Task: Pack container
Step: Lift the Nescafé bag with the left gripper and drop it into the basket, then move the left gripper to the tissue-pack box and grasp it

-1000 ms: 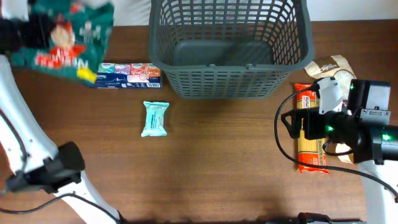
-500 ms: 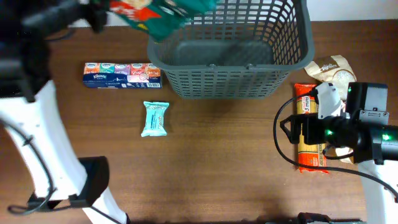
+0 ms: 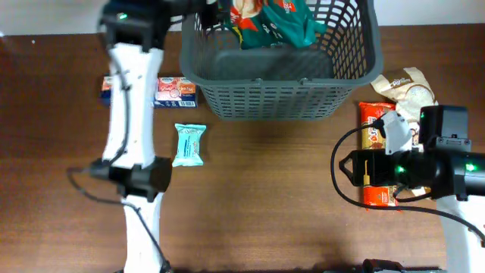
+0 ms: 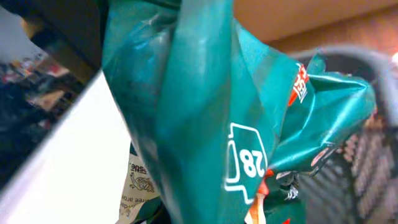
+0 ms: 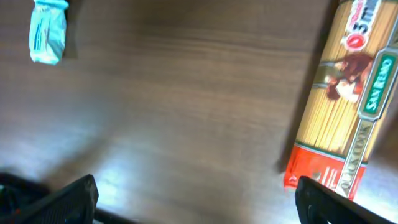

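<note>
Brown table [image 3: 265, 205]. The container [image 3: 276, 100], a dark grey lattice basket, sits at the far edge, centre. My left gripper [image 3: 223, 10] clamps a teal snack bag [image 3: 276, 19] above its opening; the wrist view shows a white "28" on the bag [image 4: 245, 165], the rest blurred. My right gripper [image 5: 198, 194] hangs spread wide over bare wood, holding nothing. Beside it lies a spaghetti pack [image 5: 348, 93] reading "SAN REMO". A tissue box [image 3: 176, 91] left of the basket, print unreadable. Pale blue packet [image 3: 189, 144] nearer.
</note>
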